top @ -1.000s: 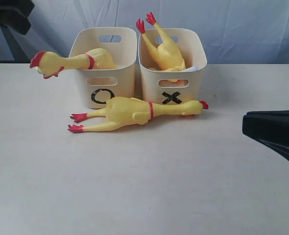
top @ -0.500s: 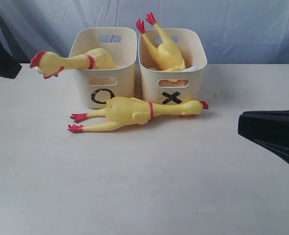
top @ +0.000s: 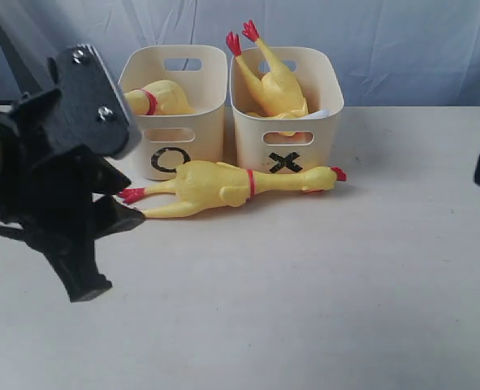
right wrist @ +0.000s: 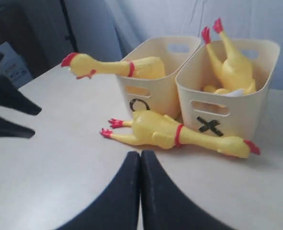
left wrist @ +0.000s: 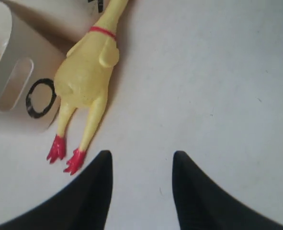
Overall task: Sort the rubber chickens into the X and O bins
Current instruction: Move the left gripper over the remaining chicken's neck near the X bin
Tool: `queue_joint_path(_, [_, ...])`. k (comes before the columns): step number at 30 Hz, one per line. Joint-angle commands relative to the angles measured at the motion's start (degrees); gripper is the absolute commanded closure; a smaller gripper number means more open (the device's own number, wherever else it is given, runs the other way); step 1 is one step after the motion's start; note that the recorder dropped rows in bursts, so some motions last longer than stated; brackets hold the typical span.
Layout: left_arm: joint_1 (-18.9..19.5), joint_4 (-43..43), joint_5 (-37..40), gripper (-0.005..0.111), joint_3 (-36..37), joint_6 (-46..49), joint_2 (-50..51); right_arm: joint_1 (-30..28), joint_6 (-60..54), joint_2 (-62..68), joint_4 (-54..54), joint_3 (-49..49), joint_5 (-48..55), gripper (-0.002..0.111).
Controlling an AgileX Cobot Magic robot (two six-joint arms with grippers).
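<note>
1 rubber chicken (top: 223, 187) lies loose on the worktop (top: 321, 309), just ahead of the left fingers (left wrist: 96, 191). Its red feet (left wrist: 64, 154) are close beside 1 fingertip and its body runs away from them toward the O bin (top: 175, 150) and X bin (top: 287, 138), each already holding 1 chicken. The left fingers stand well apart and grip nothing. The right fingers (right wrist: 127, 191) are pressed together, empty, well back from the bird. I'd say the grab comes next. The fingers should move across so they straddle the plump body, not the thin legs, then squeeze gently since the rubber looks soft. The lift has to clear the bin rim. I cannot tell which bin suits it.
</note>
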Motion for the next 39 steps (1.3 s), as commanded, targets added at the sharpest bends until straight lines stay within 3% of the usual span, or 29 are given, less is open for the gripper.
queue_joint_path(1, [-5.0, 5.6, -8.1, 0.068, 2.0, -2.1, 5.6, 0.0, 8.9, -5.5, -10.3, -1.9, -1.6, 0.108])
queue_joint_path(8, [-9.6, 24.8, -19.7, 0.07, 1.0, -21.5, 22.4, 0.0, 14.5, -15.1, -18.0, -2.3, 0.1, 0.108])
queue_joint_path(12, [-9.8, 42.9, -19.7, 0.07, -3.4, -38.6, 31.3, 0.0, 16.1, -16.1, -18.9, -2.3, 2.3, 0.108])
queue_joint_path(17, [-9.8, 58.5, -19.4, 0.067, -11.2, -48.8, 40.2, 0.0, 16.1, -16.1, -22.7, -2.3, 7.0, 0.108])
queue_joint_path(21, [-9.8, 62.7, -19.8, 0.058, -17.8, -48.9, 46.6, 0.0, 21.5, -16.1, -30.8, -2.3, 10.9, 0.108])
queue_joint_path(25, [-9.8, 66.4, -19.7, 0.057, -21.6, -48.9, 50.8, 0.0, 26.9, -16.1, -35.9, -2.3, 14.2, 0.108])
queue_joint_path(39, [-9.8, 67.0, -14.0, 0.057, -34.5, -49.8, 62.3, 0.0, 27.3, -16.1, -37.3, -2.3, 14.8, 0.108])
